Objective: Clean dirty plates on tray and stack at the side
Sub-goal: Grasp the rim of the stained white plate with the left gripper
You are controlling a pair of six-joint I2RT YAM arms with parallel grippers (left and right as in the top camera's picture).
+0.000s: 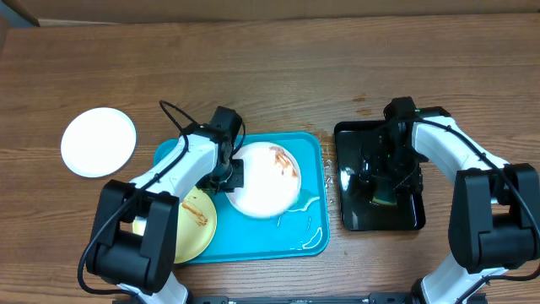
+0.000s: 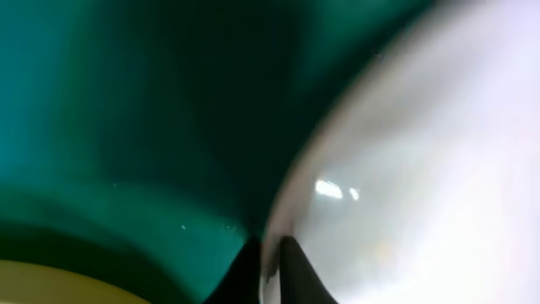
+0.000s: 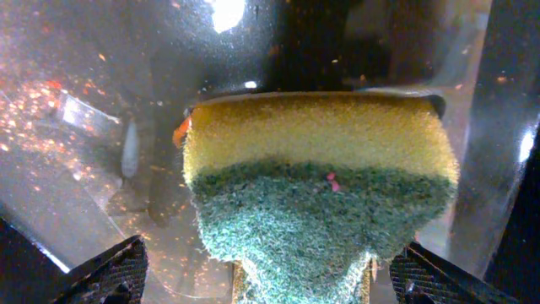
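Observation:
The turquoise tray [image 1: 310,152] holds a white plate [image 1: 268,184] with brown-red sauce smears near its far rim. My left gripper [image 1: 234,174] is shut on this plate's left rim; the left wrist view shows both fingers [image 2: 270,270] pinching the white rim [image 2: 422,169] over the tray [image 2: 126,127]. A pale yellow-green plate [image 1: 192,226] with a sauce smear lies at the tray's front left, and it also shows in the left wrist view [image 2: 51,285]. A clean white plate [image 1: 99,142] lies on the table to the left. My right gripper [image 1: 390,179] is open, with its fingers [image 3: 270,274] astride a yellow-and-green sponge [image 3: 321,169].
A glossy black tray [image 1: 350,211] stands right of the turquoise tray; it is wet and holds the sponge. A puddle of water [image 1: 299,218] lies on the turquoise tray's front right. Small water spots mark the wooden table between the trays.

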